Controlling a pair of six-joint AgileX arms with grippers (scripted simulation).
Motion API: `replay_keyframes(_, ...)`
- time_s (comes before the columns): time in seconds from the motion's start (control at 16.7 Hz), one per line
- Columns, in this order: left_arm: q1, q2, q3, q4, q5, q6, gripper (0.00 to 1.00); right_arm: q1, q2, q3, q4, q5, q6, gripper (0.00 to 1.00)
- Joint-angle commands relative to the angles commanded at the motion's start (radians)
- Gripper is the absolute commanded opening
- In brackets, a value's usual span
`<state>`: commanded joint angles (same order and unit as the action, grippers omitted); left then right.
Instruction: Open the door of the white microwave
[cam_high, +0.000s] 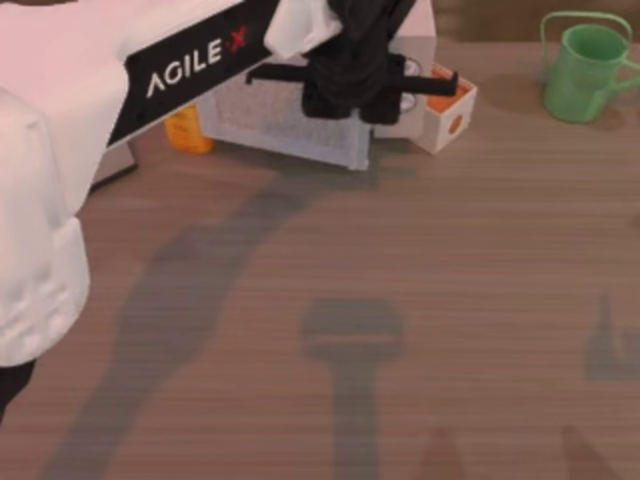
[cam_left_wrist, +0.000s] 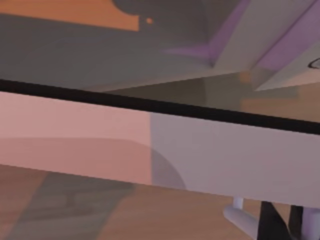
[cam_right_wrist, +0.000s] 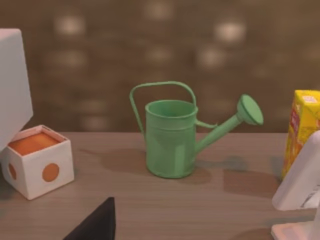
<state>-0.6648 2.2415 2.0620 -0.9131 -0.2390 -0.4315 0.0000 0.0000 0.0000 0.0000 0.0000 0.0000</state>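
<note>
Top view: a brown wood-grain table (cam_high: 420, 300) fills the scene, crossed by long grey arm shadows. My left arm reaches from the left edge up to the far middle, where the white microwave (cam_high: 415, 25) stands mostly hidden under it. The door (cam_high: 290, 125), a white panel with a grey speckled mesh window, slants out from the microwave's front toward the table's near side, so it looks swung partly open. The left gripper (cam_high: 350, 85) is a dark mass over the door's upper edge; whether its fingers are spread or closed cannot be told. A small white box (cam_high: 448, 110) with orange inside sits just right of the microwave, an orange object (cam_high: 187, 130) to its left, and a green watering can (cam_high: 590, 70) at the far right.

Left wrist view: a pale panel with a black top edge crosses the picture, with wood surface below.

Right wrist view: the watering can (cam_right_wrist: 172, 140) stands upright on the table before a blurred brown brick-like wall, the white box (cam_right_wrist: 37, 160) and a yellow carton (cam_right_wrist: 302, 130) on either side. A dark finger of the right gripper is seen at the bottom edge.
</note>
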Motion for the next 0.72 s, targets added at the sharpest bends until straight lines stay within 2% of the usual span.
replay_keyframes(0.72,-0.005,-0.009,-0.016,0.010,0.009,0.007,0.00,0.000,0.000,0.000,0.000,0.000,0.000,1.00)
